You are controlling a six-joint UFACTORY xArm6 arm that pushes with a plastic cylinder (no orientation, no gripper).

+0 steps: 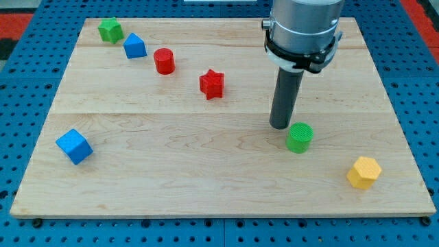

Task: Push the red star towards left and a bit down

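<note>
Wooden desk [206, 171] fills most of the frame, sitting on blue pegboard [27, 137]. Arm's grey housing [304, 27] comes in from the top right of the frame, dark rod [286, 96] hanging straight down from it. No gripper on this rig, so nothing to call clenched or released; my tip [280, 126] sits on the desk right of centre, just beside the upper-left edge of the green cylinder [300, 137], can't tell if touching. Red star [212, 84] is upper centre, well apart from my tip, up and to its left, nothing in contact with it. Red cylinder [164, 61] is near the star, up-left of it. Blue block [134, 46], roughly house-shaped, sits up-left of the red cylinder, and the green block [110, 30], shape unclear, is just beyond that in the upper left corner of the desk. Blue cube [74, 146] is alone at lower left. Yellow hexagonal block [363, 172] is at lower right, down-right of the green cylinder.
</note>
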